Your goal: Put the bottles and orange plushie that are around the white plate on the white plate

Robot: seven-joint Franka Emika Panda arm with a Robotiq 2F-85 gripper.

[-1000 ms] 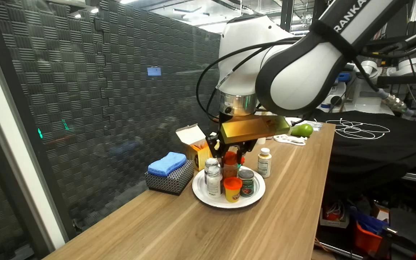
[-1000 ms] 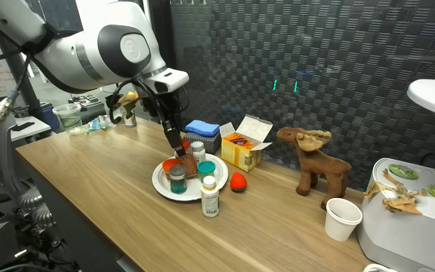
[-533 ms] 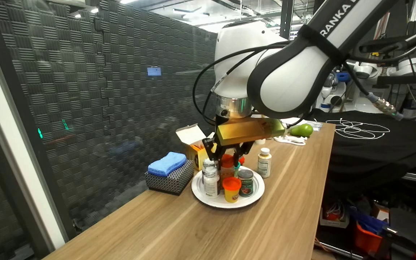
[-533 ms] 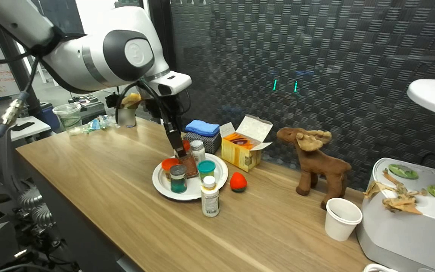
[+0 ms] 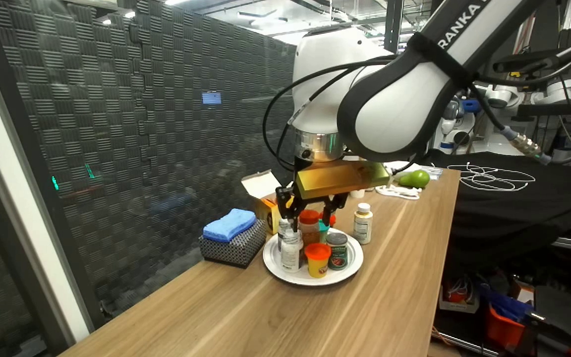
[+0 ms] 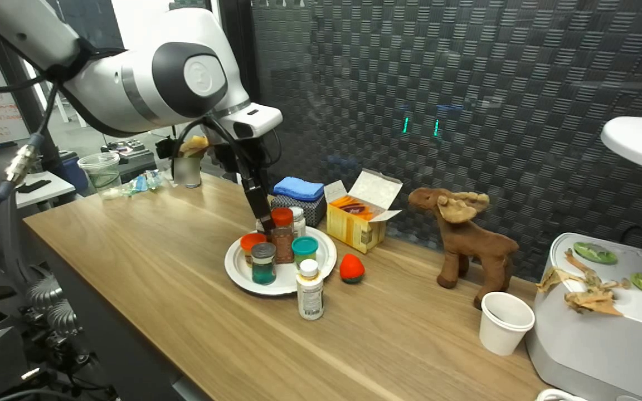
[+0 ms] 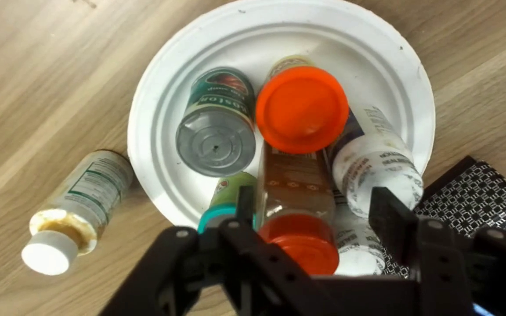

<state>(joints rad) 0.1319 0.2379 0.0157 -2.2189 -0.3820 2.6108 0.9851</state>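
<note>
Red-capped brown bottle point(image 7: 297, 186) righted; hand point(image 7: 314, 202) wide around it. Likely next: white-capped white bottle point(image 7: 90, 195), upright, wrist-view left of hand.

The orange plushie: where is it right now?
In an exterior view, the orange plushie sits on the table, right of the white plate and in front of the yellow carton. Nearer the viewer and further left stands a white-capped bottle.

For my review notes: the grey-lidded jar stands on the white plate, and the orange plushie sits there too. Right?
No: in an exterior view, the orange plushie is on the wooden table, beside the white plate. The grey-lidded jar does stand on the plate.
</note>
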